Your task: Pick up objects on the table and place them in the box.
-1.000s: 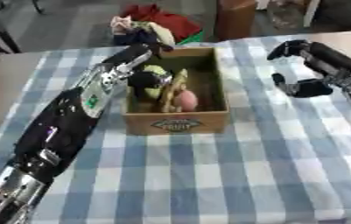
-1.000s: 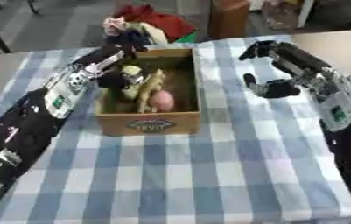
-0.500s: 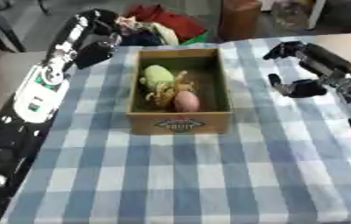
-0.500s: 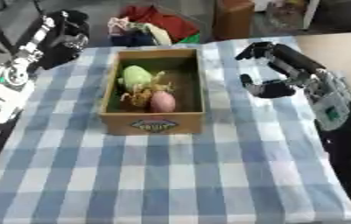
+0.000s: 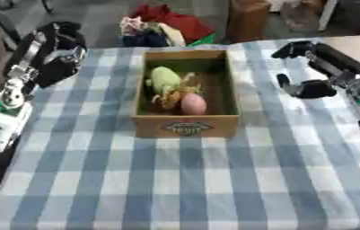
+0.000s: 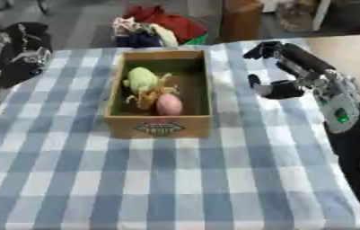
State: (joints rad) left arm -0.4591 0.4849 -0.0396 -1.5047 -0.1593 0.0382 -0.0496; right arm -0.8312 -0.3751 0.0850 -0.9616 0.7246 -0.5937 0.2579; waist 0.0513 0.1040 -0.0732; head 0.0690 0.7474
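Note:
A brown cardboard box (image 5: 186, 128) stands open in the middle of the checked table. Inside lie a green rounded object (image 5: 164, 77), a yellowish-brown object (image 5: 174, 92) and a pink egg-shaped object (image 5: 193, 103). My left hand (image 5: 54, 48) hangs over the table's far left corner, well left of the box, open, with nothing in it. My right hand (image 6: 281, 67) hovers to the right of the box, open, thumb and fingers spread apart and empty. I see no loose objects on the cloth.
The blue and white checked cloth (image 5: 214, 179) covers the table. Behind the far edge lie a pile of coloured clothes (image 5: 163, 27) and a brown carton (image 5: 249, 20). A bare wooden surface (image 6: 348, 49) shows at the far right.
My left hand has come up out of the box and swung back to the far left corner. The right hand has hardly moved.

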